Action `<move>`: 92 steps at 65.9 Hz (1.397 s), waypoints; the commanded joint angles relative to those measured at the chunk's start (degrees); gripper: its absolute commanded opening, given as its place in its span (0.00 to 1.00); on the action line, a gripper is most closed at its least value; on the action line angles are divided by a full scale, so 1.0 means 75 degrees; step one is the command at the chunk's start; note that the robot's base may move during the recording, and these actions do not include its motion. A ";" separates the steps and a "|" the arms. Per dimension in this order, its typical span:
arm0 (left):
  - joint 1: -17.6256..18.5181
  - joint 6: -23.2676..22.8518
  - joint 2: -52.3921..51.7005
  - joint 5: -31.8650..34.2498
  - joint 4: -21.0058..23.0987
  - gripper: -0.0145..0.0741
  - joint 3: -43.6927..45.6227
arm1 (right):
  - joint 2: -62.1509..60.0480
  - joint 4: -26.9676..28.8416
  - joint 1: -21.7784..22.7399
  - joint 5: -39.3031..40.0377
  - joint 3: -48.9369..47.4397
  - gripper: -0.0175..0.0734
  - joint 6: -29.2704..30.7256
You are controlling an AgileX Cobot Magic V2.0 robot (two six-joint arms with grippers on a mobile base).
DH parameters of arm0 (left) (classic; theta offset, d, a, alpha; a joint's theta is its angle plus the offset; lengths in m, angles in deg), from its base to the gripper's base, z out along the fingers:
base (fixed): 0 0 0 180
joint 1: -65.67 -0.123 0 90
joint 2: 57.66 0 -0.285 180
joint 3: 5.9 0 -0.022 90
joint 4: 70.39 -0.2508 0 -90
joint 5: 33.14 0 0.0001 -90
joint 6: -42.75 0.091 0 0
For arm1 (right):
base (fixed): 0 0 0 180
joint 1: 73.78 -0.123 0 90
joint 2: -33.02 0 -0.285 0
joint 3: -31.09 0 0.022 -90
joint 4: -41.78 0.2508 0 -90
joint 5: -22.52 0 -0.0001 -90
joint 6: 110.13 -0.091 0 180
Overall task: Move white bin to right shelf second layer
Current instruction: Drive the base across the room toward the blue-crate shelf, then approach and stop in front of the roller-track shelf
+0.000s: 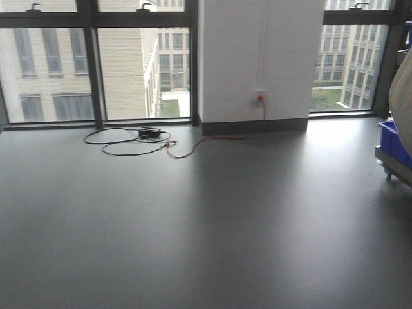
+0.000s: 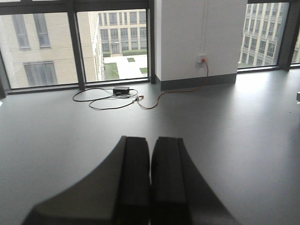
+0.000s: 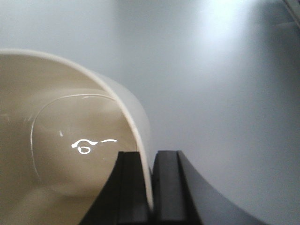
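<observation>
One wrist view: white bin [image 3: 61, 108] in right claw [image 3: 151, 161]

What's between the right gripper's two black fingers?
The rim wall of the glossy cream-white plastic bin, pinched by the right gripper; the right wrist view shows it.

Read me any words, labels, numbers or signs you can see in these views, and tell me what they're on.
No text can be read in any view.
Bin: a bright squiggle on its floor, likely glare or a moulded mark, not legible as letters.
Socket: too small to read any marking.
Crate: no label shows on the part in view.
</observation>
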 commanded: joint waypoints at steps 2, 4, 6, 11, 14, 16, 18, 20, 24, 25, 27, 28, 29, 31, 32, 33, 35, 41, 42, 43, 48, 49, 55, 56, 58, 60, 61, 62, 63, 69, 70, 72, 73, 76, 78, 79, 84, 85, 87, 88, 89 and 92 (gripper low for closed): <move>0.0027 -0.0039 -0.0116 0.0664 0.0000 0.26 -0.0281 | -0.0018 0.0054 0.0034 0.0643 -0.0243 0.25 -0.0040; 0.0027 -0.0039 -0.0116 0.0664 0.0000 0.26 -0.0281 | -0.0018 0.0054 0.0034 0.0643 -0.0243 0.25 -0.0040; 0.0027 -0.0039 -0.0116 0.0664 0.0000 0.26 -0.0281 | -0.0018 0.0054 0.0034 0.0643 -0.0243 0.25 -0.0040; 0.0027 -0.0039 -0.0116 0.0664 0.0000 0.26 -0.0281 | -0.0018 0.0054 0.0034 0.0643 -0.0243 0.25 -0.0040; 0.0027 -0.0039 -0.0116 0.0664 0.0000 0.26 -0.0281 | -0.0018 0.0054 0.0034 0.0643 -0.0243 0.25 -0.0040; 0.0027 -0.0039 -0.0116 0.0664 0.0000 0.26 -0.0281 | -0.0018 0.0054 0.0034 0.0643 -0.0243 0.25 -0.0040; 0.0027 -0.0039 -0.0116 0.0664 0.0000 0.26 -0.0281 | -0.0018 0.0054 0.0034 0.0643 -0.0243 0.25 -0.0040; 0.0027 -0.0039 -0.0116 0.0664 0.0000 0.26 -0.0281 | -0.0018 0.0054 0.0034 0.0643 -0.0243 0.25 -0.0040; 0.0027 -0.0039 -0.0116 0.0664 0.0000 0.26 -0.0281 | -0.0018 0.0054 0.0034 0.0643 -0.0243 0.25 -0.0040; 0.0027 -0.0039 -0.0116 0.0664 0.0000 0.26 -0.0281 | -0.0018 0.0054 0.0034 0.0643 -0.0243 0.25 -0.0040; 0.0027 -0.0039 -0.0116 0.0664 0.0000 0.26 -0.0281 | -0.0018 0.0054 0.0034 0.0643 -0.0243 0.25 -0.0040; 0.0027 -0.0039 -0.0116 0.0664 0.0000 0.26 -0.0281 | -0.0018 0.0054 0.0034 0.0643 -0.0243 0.25 -0.0040; 0.0027 -0.0039 -0.0116 0.0664 0.0000 0.26 -0.0281 | -0.0018 0.0054 0.0034 0.0643 -0.0243 0.25 -0.0040; 0.0027 -0.0039 -0.0116 0.0664 0.0000 0.26 -0.0281 | -0.0018 0.0054 0.0034 0.0643 -0.0243 0.25 -0.0040; 0.0027 -0.0039 -0.0116 0.0664 0.0000 0.26 -0.0281 | -0.0018 0.0054 0.0034 0.0643 -0.0243 0.25 -0.0040; 0.0027 -0.0039 -0.0116 0.0664 0.0000 0.26 -0.0281 | -0.0018 0.0054 0.0034 0.0643 -0.0243 0.25 -0.0040; 0.0027 -0.0039 -0.0116 0.0664 0.0000 0.26 -0.0281 | -0.0018 0.0054 0.0034 0.0643 -0.0243 0.25 -0.0040; 0.0027 -0.0039 -0.0116 0.0664 0.0000 0.26 -0.0281 | -0.0018 0.0054 0.0034 0.0643 -0.0243 0.25 -0.0040; 0.0027 -0.0039 -0.0116 0.0664 0.0000 0.26 -0.0281 | -0.0018 0.0054 0.0034 0.0634 -0.0243 0.25 -0.0040; 0.0027 -0.0039 -0.0116 0.0664 0.0000 0.26 -0.0281 | -0.0018 0.0054 0.0034 0.0634 -0.0243 0.25 -0.0040; 0.0027 -0.0039 -0.0116 0.0664 0.0000 0.26 -0.0281 | -0.0018 0.0054 0.0034 0.0634 -0.0243 0.25 -0.0040; 0.0027 -0.0039 -0.0116 0.0664 0.0000 0.26 -0.0281 | -0.0018 0.0054 0.0034 0.0634 -0.0243 0.25 -0.0040; 0.0027 -0.0039 -0.0116 0.0664 0.0000 0.26 -0.0281 | -0.0018 0.0054 0.0034 0.0634 -0.0243 0.25 -0.0040; 0.0027 -0.0039 -0.0116 0.0664 0.0000 0.26 -0.0281 | -0.0018 0.0054 0.0034 0.0634 -0.0243 0.25 -0.0040; 0.0027 -0.0039 -0.0116 0.0664 0.0000 0.26 -0.0281 | -0.0018 0.0054 0.0034 0.0634 -0.0243 0.25 -0.0040; 0.0027 -0.0039 -0.0116 0.0664 0.0000 0.26 -0.0281 | -0.0018 0.0054 0.0034 0.0634 -0.0243 0.25 -0.0040; 0.0027 -0.0039 -0.0116 0.0664 0.0000 0.26 -0.0281 | -0.0018 0.0054 0.0034 0.0634 -0.0243 0.25 -0.0040; 0.0027 -0.0039 -0.0116 0.0664 0.0000 0.26 -0.0281 | -0.0018 0.0054 0.0034 0.0634 -0.0243 0.25 -0.0040; 0.0027 -0.0039 -0.0116 0.0664 0.0000 0.26 -0.0281 | -0.0018 0.0054 0.0034 0.0634 -0.0243 0.25 -0.0040; 0.0027 -0.0039 -0.0116 0.0664 0.0000 0.26 -0.0281 | -0.0018 0.0054 0.0034 0.0626 -0.0243 0.25 -0.0040; 0.0027 -0.0039 -0.0116 0.0664 0.0000 0.26 -0.0281 | -0.0018 0.0054 0.0034 0.0626 -0.0243 0.25 -0.0040; 0.0027 -0.0039 -0.0116 0.0664 0.0000 0.26 -0.0281 | -0.0018 0.0054 0.0034 0.0626 -0.0243 0.25 -0.0040; 0.0027 -0.0039 -0.0116 0.0664 0.0000 0.26 -0.0281 | -0.0018 0.0054 0.0034 0.0626 -0.0243 0.25 -0.0040; 0.0027 -0.0039 -0.0116 0.0664 0.0000 0.26 -0.0281 | -0.0018 0.0054 0.0034 0.0626 -0.0243 0.25 -0.0040; 0.0027 -0.0039 -0.0116 0.0664 0.0000 0.26 -0.0281 | -0.0018 0.0054 0.0034 0.0626 -0.0243 0.25 -0.0040; 0.0027 -0.0039 -0.0116 0.0664 0.0000 0.26 -0.0281 | -0.0018 0.0054 0.0034 0.0626 -0.0243 0.25 -0.0040; 0.0027 -0.0039 -0.0116 0.0664 0.0000 0.26 -0.0281 | -0.0018 0.0054 0.0034 0.0626 -0.0243 0.25 -0.0040; 0.0027 -0.0039 -0.0116 0.0664 0.0000 0.26 -0.0281 | -0.0018 0.0054 0.0034 0.0626 -0.0243 0.25 -0.0040; 0.0027 -0.0039 -0.0116 0.0664 0.0000 0.26 -0.0281 | -0.0018 0.0054 0.0034 0.0626 -0.0243 0.25 -0.0040; 0.0027 -0.0039 -0.0116 0.0664 0.0000 0.26 -0.0281 | -0.0018 0.0054 0.0034 0.0626 -0.0243 0.25 -0.0040; 0.0027 -0.0039 -0.0116 0.0664 0.0000 0.26 -0.0281 | -0.0018 0.0054 0.0034 0.0626 -0.0243 0.25 -0.0040; 0.0027 -0.0039 -0.0116 0.0664 0.0000 0.26 -0.0281 | -0.0018 0.0054 0.0034 0.0626 -0.0243 0.25 -0.0040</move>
